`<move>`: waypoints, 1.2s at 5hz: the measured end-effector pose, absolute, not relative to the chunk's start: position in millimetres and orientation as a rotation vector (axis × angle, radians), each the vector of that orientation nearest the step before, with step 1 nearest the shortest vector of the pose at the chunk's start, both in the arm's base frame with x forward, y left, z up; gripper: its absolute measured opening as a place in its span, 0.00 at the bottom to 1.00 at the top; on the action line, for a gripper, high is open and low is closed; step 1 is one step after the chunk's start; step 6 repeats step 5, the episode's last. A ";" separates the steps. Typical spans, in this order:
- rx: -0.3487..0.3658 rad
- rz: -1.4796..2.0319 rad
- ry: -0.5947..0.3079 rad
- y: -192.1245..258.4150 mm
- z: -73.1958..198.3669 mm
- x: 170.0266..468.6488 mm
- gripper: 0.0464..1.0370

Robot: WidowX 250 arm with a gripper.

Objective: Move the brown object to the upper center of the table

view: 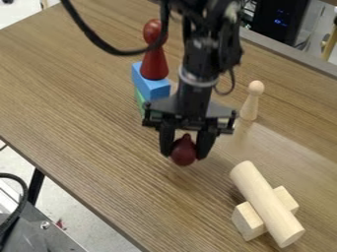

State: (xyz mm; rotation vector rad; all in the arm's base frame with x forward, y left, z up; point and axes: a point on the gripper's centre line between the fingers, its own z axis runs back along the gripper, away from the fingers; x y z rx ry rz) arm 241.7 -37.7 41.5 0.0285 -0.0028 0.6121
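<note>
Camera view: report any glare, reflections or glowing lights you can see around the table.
In the camera view, a pale sheen lies across the table toward the picture's right, between the small pale peg and the wooden cylinder; a faint reflection seems to trail from the peg's foot; small blue lights glow on the dark device behind the table.

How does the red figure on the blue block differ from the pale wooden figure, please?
The red figure is larger than the pale figure. The red figure stands on the blue block, while the pale figure stands directly on the table. Both are upright, with round heads.
</note>
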 end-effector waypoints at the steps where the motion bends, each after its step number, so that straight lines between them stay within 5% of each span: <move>1: -0.055 0.600 0.086 -48.6 28.7 240.9 0.55; 2: -0.100 0.603 0.125 -47.3 22.4 249.5 0.62; 3: -0.133 0.622 0.138 -43.8 24.3 252.5 0.91; 4: -0.147 0.632 0.123 -38.8 35.3 258.5 0.97; 5: -0.200 0.623 0.027 -41.8 80.6 270.1 0.96; 6: -0.200 0.623 0.027 -41.8 80.6 270.1 0.96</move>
